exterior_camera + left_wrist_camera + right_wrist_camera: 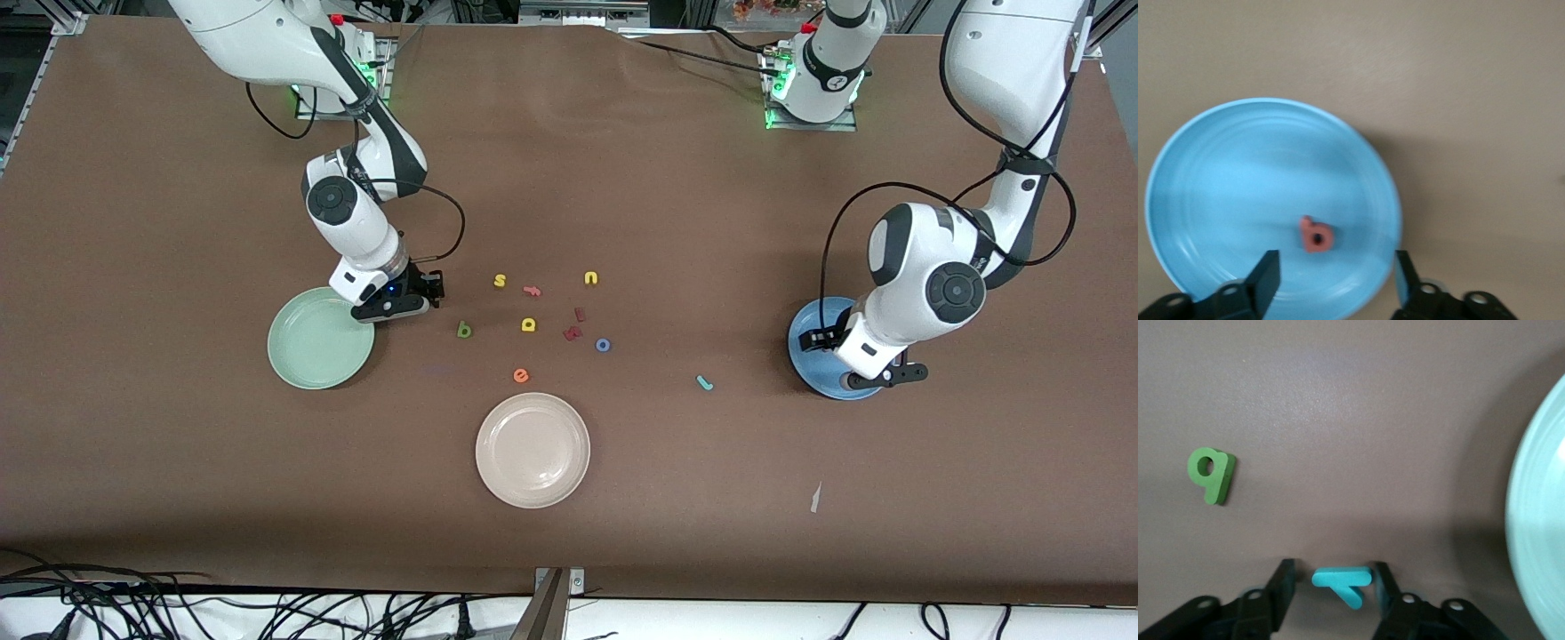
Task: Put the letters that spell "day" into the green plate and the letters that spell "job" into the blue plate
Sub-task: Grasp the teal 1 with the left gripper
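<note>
My left gripper (818,340) (1337,267) hangs open over the blue plate (805,356) (1238,173). The coral-red b (1316,235) lies loose in that plate, between the spread fingers and below them. My right gripper (433,289) (1333,570) is low at the table beside the green plate (311,351) (1538,520). Its fingers straddle the teal y (1341,579): one is almost touching it, the other a small gap away. The front view hides the y. On the table lie the green b (463,330) (1211,472), yellow a (529,324), blue o (603,345) and teal j (704,383).
A cream-white plate (532,450) sits nearest the front camera. Among the task letters lie a yellow s (500,281), a yellow u (591,278), an orange e (521,375), a pinkish letter (532,291) and two dark red pieces (573,333). A paper scrap (815,498) lies near the front edge.
</note>
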`<state>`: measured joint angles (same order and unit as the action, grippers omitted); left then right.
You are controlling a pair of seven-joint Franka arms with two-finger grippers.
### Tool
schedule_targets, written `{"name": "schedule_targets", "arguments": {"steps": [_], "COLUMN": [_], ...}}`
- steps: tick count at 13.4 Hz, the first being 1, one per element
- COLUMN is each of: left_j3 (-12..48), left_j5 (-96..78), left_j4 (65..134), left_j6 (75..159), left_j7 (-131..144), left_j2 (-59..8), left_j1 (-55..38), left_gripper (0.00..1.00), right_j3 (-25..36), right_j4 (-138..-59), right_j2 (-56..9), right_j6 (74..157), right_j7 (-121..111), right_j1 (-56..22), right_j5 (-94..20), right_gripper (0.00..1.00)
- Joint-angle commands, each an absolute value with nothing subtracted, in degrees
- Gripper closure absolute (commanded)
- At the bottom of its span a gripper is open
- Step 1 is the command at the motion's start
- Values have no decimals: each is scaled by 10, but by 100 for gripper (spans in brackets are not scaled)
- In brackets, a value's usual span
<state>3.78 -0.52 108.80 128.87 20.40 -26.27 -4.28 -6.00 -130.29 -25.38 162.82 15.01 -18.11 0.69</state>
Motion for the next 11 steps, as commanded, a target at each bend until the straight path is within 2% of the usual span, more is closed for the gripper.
{"name": "schedule_targets", "arguments": {"steps": [1,4,7,9,11], "left_j3": [36,35,35,35,35], "left_j5": [-14,-13,-14,-15,-15], "left_j4": [991,888,863,856,840], "left_j6": [1267,1267,1270,1273,1273], "left_j7": [355,512,577,589,613], "left_j2": [-335,-418,-458,-469,-481], "left_j1": [-107,-157,-176,-181,-181], "left_gripper": [0,0,0,8,17], "right_j3": [-62,-62,-61,-59,-58], "right_j4": [-1300,-1300,-1300,-1296,-1276], "right_j2": [-269,-267,-258,-249,-232], "right_j6": [1646,1646,1643,1624,1567], "right_j7": [146,145,141,137,133], "right_j1": [-180,-180,-180,-180,-180], "right_j5": [18,18,18,18,18], "right_gripper": [58,61,61,61,61]}}
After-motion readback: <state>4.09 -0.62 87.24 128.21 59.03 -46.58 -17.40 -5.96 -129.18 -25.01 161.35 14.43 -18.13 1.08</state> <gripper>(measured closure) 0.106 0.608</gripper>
